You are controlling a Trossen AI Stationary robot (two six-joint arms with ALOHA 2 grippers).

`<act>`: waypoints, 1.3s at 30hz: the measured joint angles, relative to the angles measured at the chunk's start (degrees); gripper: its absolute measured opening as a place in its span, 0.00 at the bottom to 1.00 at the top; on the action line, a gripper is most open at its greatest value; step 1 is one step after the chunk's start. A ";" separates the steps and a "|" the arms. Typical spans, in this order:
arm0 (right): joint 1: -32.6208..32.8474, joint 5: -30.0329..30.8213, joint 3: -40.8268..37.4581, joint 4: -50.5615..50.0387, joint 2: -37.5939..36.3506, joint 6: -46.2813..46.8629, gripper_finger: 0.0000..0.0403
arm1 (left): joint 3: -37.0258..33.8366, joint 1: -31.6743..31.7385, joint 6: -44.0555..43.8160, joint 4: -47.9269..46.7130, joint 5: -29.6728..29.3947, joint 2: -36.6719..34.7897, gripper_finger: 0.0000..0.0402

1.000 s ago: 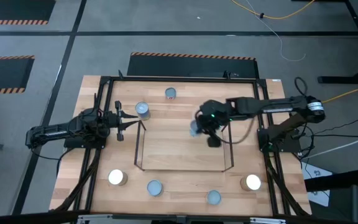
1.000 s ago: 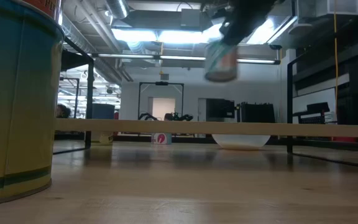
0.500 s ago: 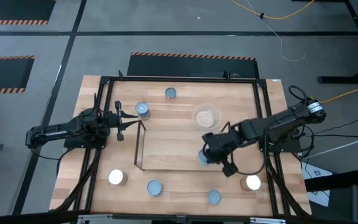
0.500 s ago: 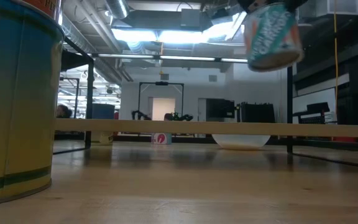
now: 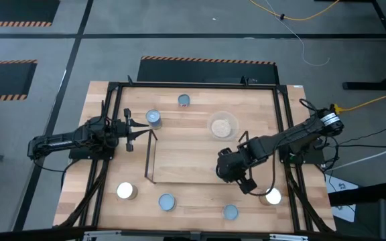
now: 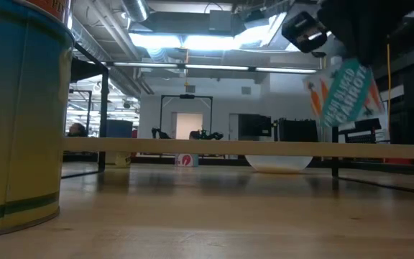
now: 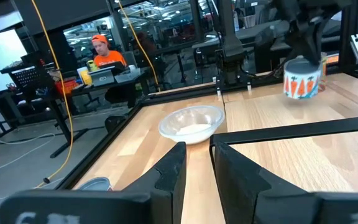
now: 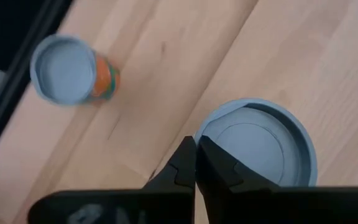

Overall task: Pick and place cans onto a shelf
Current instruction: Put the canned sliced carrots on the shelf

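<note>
**Q:** Since the earlier frame, what moved?

**A:** Right arm swung from the table's far middle toward the near right, carrying its can w/ it. It now reaches in from the right edge, bent at the elbow, w/ the right gripper (image 5: pixel 231 167) over the near right corner of the low wooden shelf on a thin black metal frame (image 5: pixel 154 155).

**Q:** The can, where & which way does it point?

**A:** Small cylindrical can w/ pale blue-silver round top & white-green carrot label (image 6: pixel 345 93) hangs in the air under that gripper, above the shelf's board level. Low view: long axis tilted off upright, top leaning away from the arm. Right wrist view: looks nearly straight down on its round lid (image 8: pixel 257 146).

**Q:** Pincer state?

**A:** Right fingers (image 8: pixel 191 163) are pressed nearly together, pinching the can at its top rim. Left gripper (image 5: pixel 131 130) waits at the table's left side, by the shelf's left end; its fingers (image 7: pixel 173 171) stand partly spread, nothing between them.

**Q:** What does one view give that others don't?

**A:** High view hides the held can under the gripper; low & left wrist views show its label. Left wrist view also shows the clear round dish (image 7: pixel 192 123) on the wood table (image 5: pixel 193 114) & a person in orange at a desk (image 7: pixel 102 55) beyond. Right wrist view shows another blue-topped orange-sided can (image 8: pixel 70 70) standing on the table below.
</note>
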 joint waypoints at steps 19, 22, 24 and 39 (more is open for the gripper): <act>-0.11 0.02 0.00 0.14 2.96 -0.04 0.05 | 0.00 0.00 0.00 0.00 0.00 0.01 0.19; -0.11 0.03 0.00 0.12 2.96 -0.01 0.07 | 0.00 0.00 -0.03 0.00 0.00 0.00 0.19; -0.11 0.00 0.00 -0.05 2.96 0.00 0.08 | 0.00 0.00 -0.07 -0.02 0.00 0.00 0.19; -0.11 -0.02 0.00 -4.43 2.89 -0.15 0.08 | 0.00 0.00 -0.15 -0.02 0.00 0.00 0.19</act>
